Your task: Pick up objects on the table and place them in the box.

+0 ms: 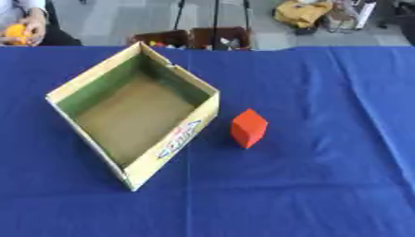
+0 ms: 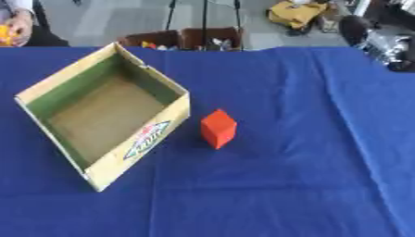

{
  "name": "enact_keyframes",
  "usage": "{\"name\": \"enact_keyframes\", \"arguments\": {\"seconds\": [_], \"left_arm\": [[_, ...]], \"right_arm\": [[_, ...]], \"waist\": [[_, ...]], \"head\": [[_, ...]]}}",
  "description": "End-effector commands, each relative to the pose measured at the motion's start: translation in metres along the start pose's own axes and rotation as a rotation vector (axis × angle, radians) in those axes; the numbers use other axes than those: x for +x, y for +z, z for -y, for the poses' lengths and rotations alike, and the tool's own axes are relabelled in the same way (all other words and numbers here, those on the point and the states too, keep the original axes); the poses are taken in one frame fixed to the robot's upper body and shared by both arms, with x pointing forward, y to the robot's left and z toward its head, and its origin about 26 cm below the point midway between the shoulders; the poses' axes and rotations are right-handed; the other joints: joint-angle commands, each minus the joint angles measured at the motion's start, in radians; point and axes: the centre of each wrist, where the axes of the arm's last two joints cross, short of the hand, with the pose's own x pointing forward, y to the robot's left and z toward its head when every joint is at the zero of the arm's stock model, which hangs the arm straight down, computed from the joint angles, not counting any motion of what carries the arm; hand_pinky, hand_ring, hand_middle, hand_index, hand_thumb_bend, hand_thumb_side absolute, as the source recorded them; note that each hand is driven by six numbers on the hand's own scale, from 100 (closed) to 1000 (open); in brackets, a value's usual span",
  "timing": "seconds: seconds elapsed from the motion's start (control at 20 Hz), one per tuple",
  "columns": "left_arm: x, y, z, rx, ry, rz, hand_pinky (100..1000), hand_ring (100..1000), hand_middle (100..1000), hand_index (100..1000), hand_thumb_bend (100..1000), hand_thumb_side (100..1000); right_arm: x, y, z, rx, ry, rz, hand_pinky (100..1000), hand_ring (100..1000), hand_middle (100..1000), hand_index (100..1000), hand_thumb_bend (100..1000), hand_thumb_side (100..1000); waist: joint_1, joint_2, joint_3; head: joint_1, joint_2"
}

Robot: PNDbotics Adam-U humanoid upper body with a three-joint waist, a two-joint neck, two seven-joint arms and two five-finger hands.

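Far left: box (image 1: pixel 138 162), cardboard, set cornerwise on the blue table (image 1: pixel 324 194), open top up, floor bare, nothing inside yet. Just right of its near-right wall: block (image 1: pixel 248 128), red, upright on the cloth, close to the box but apart from it. Far right, upper corner of the right eye view only: right hand (image 2: pixel 381 41), black and silver, at the table's far edge; arm itself out of view, and no telling whether the hand is released, clenched or grasping. Left hand nowhere in either view.

Probably the start of the job: block not yet grasped, long reach ahead from the far right.

Risks, as judged: block knocked over or shoved against the box wall by fingers arriving too low or off-centre; box nudged askew on the cloth by a sweeping arm; block caught on the rim and dropped outside if carried too low.
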Motion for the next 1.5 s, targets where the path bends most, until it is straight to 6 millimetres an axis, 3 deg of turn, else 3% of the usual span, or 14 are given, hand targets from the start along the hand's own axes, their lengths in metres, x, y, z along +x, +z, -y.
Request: {"name": "enact_keyframes", "arguments": {"seconds": [0.05, 0.2, 0.25, 0.3, 0.55, 0.65, 0.7, 0.85, 1.0, 1.3, 1.5], "left_arm": [[0.004, -0.011, -0.001, -0.028, 0.003, 0.031, 506, 731, 847, 907, 100, 891], [0.004, -0.010, 0.000, -0.029, 0.010, 0.028, 506, 732, 848, 907, 100, 891], [0.004, -0.010, 0.001, -0.030, 0.012, 0.027, 506, 732, 847, 907, 100, 899], [0.004, -0.011, 0.001, -0.031, 0.015, 0.026, 506, 732, 847, 907, 100, 891], [0.003, -0.010, 0.002, -0.034, 0.023, 0.021, 506, 732, 848, 907, 100, 891], [0.003, -0.010, 0.002, -0.035, 0.025, 0.020, 506, 732, 848, 907, 100, 891], [0.003, -0.010, 0.002, -0.035, 0.026, 0.020, 505, 732, 849, 907, 100, 891], [0.003, -0.010, 0.003, -0.034, 0.028, 0.019, 506, 732, 849, 907, 100, 892], [0.003, -0.010, 0.003, -0.034, 0.029, 0.018, 506, 732, 849, 907, 100, 891], [0.003, -0.011, 0.003, -0.034, 0.033, 0.019, 506, 732, 848, 907, 100, 889], [0.003, -0.011, 0.003, -0.033, 0.036, 0.019, 507, 732, 847, 906, 100, 888]], "right_arm": [[-0.011, -0.004, 0.002, 0.038, 0.036, -0.025, 836, 810, 812, 879, 138, 940], [-0.020, -0.014, -0.006, 0.061, 0.042, -0.026, 835, 814, 818, 882, 147, 947], [-0.023, -0.017, -0.009, 0.071, 0.046, -0.021, 834, 816, 821, 884, 159, 909], [-0.025, -0.021, -0.011, 0.083, 0.050, -0.016, 834, 818, 824, 885, 152, 952], [-0.035, -0.034, -0.027, 0.140, 0.070, 0.003, 834, 826, 834, 892, 168, 965], [-0.038, -0.037, -0.032, 0.159, 0.076, 0.001, 832, 833, 837, 902, 222, 997], [-0.040, -0.037, -0.035, 0.170, 0.077, -0.005, 829, 834, 826, 907, 302, 1000], [-0.043, -0.040, -0.045, 0.199, 0.074, -0.033, 827, 830, 819, 907, 358, 1000], [-0.041, -0.046, -0.054, 0.212, 0.070, -0.061, 817, 819, 810, 907, 386, 1000], [-0.027, -0.067, -0.072, 0.276, 0.075, -0.089, 800, 809, 822, 938, 325, 1000], [-0.018, -0.080, -0.080, 0.353, 0.100, -0.083, 788, 812, 835, 953, 338, 945]], "waist": [[-0.016, -0.041, 0.007], [-0.017, -0.045, 0.015], [-0.017, -0.046, 0.017], [-0.017, -0.047, 0.020], [-0.019, -0.049, 0.035], [-0.020, -0.049, 0.038], [-0.021, -0.049, 0.039], [-0.022, -0.047, 0.040], [-0.022, -0.046, 0.040], [-0.016, -0.050, 0.039], [-0.014, -0.053, 0.039]], "head": [[-0.020, -0.006], [-0.034, -0.004], [-0.039, -0.004], [-0.043, -0.004], [-0.059, -0.001], [-0.061, 0.000], [-0.062, 0.001], [-0.060, 0.001], [-0.058, 0.001], [-0.065, -0.005], [-0.071, -0.012]]}}
